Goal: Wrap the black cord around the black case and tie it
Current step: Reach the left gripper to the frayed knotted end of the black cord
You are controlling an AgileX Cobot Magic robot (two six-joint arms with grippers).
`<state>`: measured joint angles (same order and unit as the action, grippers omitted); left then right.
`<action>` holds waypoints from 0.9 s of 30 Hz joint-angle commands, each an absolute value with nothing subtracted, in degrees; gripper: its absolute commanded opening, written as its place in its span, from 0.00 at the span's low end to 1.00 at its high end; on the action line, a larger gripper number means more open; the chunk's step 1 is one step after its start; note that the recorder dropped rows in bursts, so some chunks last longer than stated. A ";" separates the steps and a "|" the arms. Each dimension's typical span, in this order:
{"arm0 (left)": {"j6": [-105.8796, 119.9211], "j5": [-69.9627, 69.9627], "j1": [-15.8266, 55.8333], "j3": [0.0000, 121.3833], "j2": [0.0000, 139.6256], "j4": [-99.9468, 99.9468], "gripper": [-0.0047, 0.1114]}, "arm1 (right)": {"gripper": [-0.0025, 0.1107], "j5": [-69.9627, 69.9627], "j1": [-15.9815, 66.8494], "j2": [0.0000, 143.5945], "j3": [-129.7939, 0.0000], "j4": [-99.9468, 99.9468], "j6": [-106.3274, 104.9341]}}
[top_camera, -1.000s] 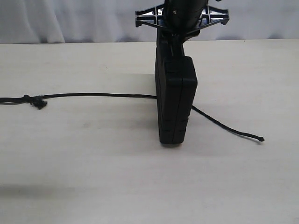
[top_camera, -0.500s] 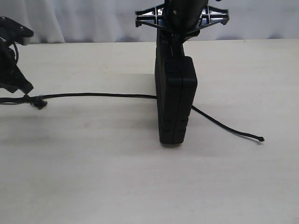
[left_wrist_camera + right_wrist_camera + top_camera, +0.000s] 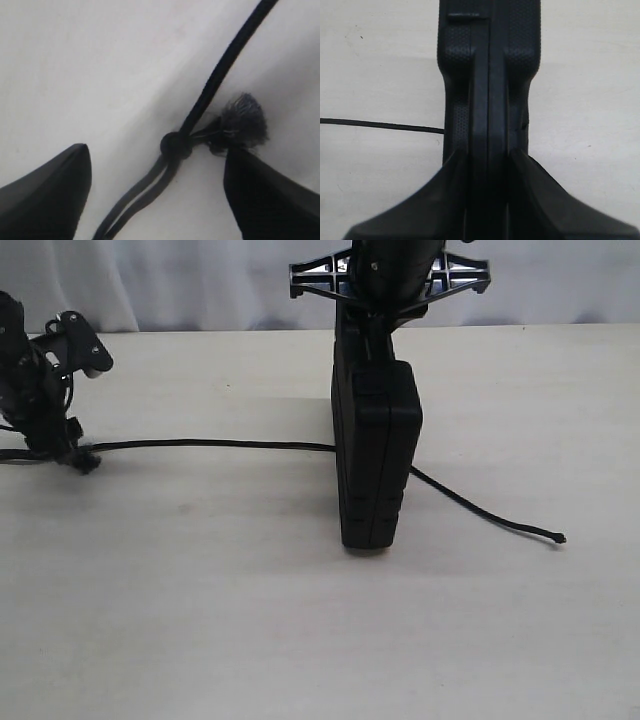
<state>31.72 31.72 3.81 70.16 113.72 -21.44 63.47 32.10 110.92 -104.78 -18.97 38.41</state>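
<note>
One wrist view shows black cord (image 3: 216,82) knot (image 3: 175,145) inside spread left hand (image 3: 157,153).

The black case (image 3: 377,465) is stood on edge on the tabletop (image 3: 200,620), within the right tool (image 3: 490,157). The knot (image 3: 175,145) of the black cord (image 3: 220,444) is laid within the left tool (image 3: 156,154), its tip (image 3: 558,537) beyond the case.

You can read no text, label, brand or number anywhere, not even on the flat matte black plastic case (image 3: 377,465).
</note>
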 commanded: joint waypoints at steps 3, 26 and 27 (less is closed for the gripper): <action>33.79 33.87 3.71 70.33 118.71 -20.46 0.64 | 0.06 62.88 31.97 110.34 -105.24 -19.82 38.23; 31.18 46.62 3.71 79.36 124.09 20.16 0.04 | 0.06 62.77 31.97 110.34 -105.24 -19.82 38.23; 30.44 47.79 3.71 79.98 124.09 26.77 0.04 | 0.06 62.77 31.97 110.34 -105.24 -19.82 38.23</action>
